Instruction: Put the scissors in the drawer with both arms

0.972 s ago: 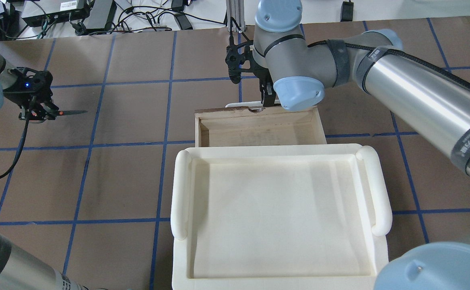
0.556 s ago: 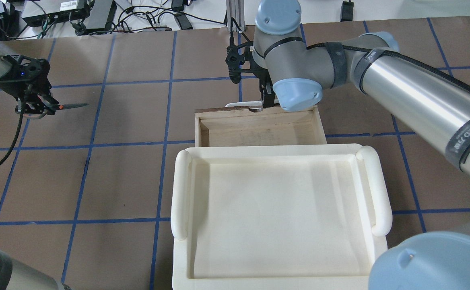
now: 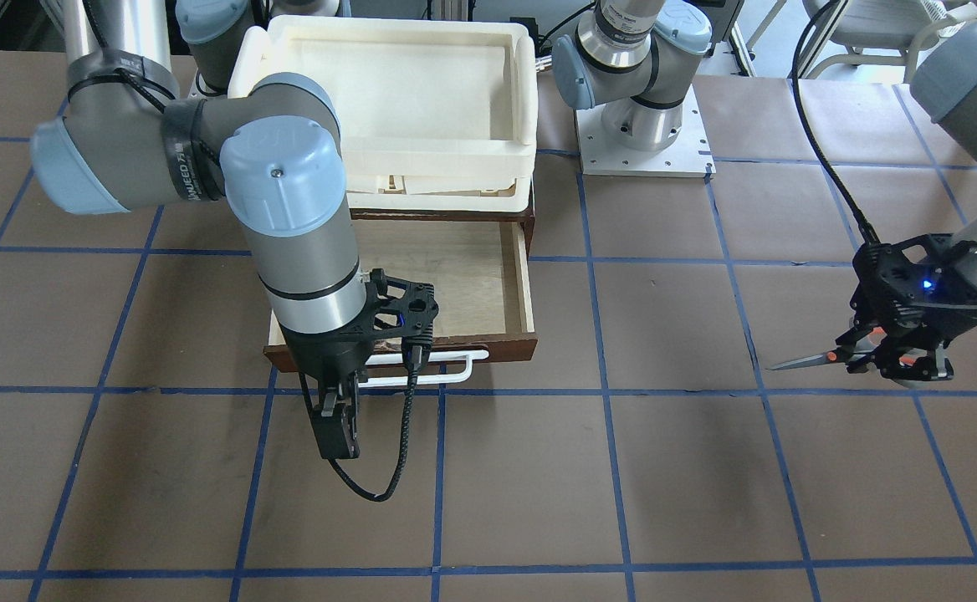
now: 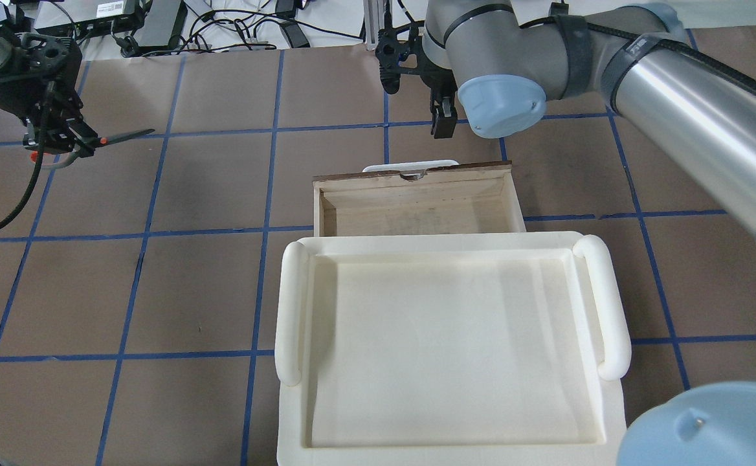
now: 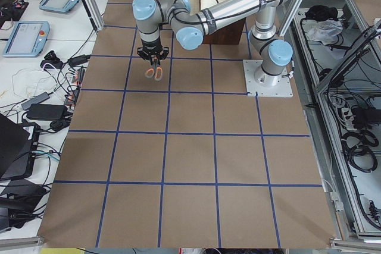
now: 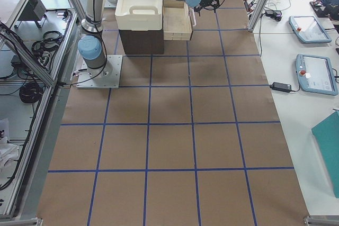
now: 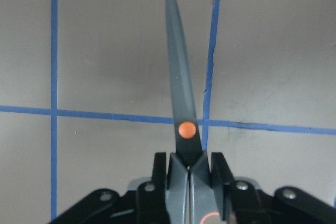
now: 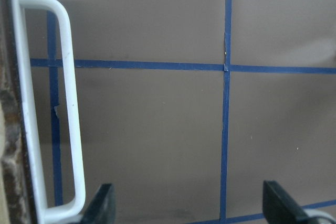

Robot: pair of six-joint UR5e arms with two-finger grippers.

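Observation:
My left gripper [image 4: 61,144] is shut on the handles of the scissors [image 4: 119,136] and holds them above the table at the far left, blades pointing toward the drawer. The left wrist view shows the blade [image 7: 181,93] and orange pivot sticking out between the fingers. The dark-brown drawer [image 4: 410,173] stands pulled out, its pale inside bare, with its white bar handle [image 4: 410,166] at the front. My right gripper [image 4: 443,124] is open and empty, hanging beyond the handle and apart from it. In the right wrist view the handle [image 8: 68,103] lies at the left.
A cream plastic tray [image 4: 290,304] sits on top of the cabinet behind the drawer. Brown table paper with a blue tape grid surrounds everything. Cables and electronics lie past the table's far edge [image 4: 125,19]. The right arm's wrist [image 4: 501,103] hangs over the area beyond the drawer front.
My right gripper has stayed open and moved slightly up, just beyond the drawer handle. My left gripper has lifted the scissors.

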